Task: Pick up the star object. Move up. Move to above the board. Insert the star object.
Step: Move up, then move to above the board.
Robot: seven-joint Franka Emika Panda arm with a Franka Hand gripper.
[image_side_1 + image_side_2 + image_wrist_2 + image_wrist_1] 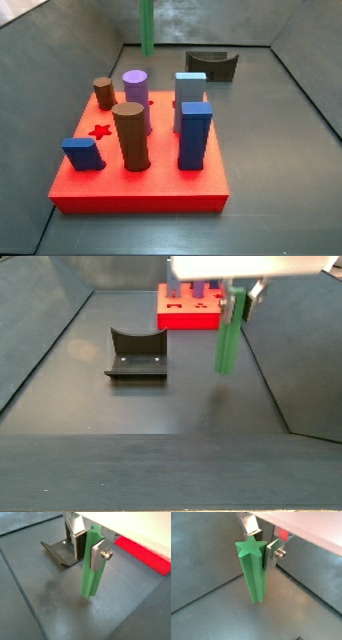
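1. Star object [253,569], a tall green peg, hangs upright above the dark floor [147,406].
2. Gripper [88,543] clamps its 2 plates on the peg's upper end.
3. Red board [140,165] sits well apart.

hand [238,292] clear of floor, fixture [135,354] beside, pegs crowd board [140,195]

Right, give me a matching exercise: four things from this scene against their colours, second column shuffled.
Things:
1. star object, held off the floor in the end effector
2. board
3. curved block
4. tallest round peg on the board

Colours:
A. red
B. brown
C. green
D. dark grey

Pairs: 1-C, 2-A, 3-D, 4-B
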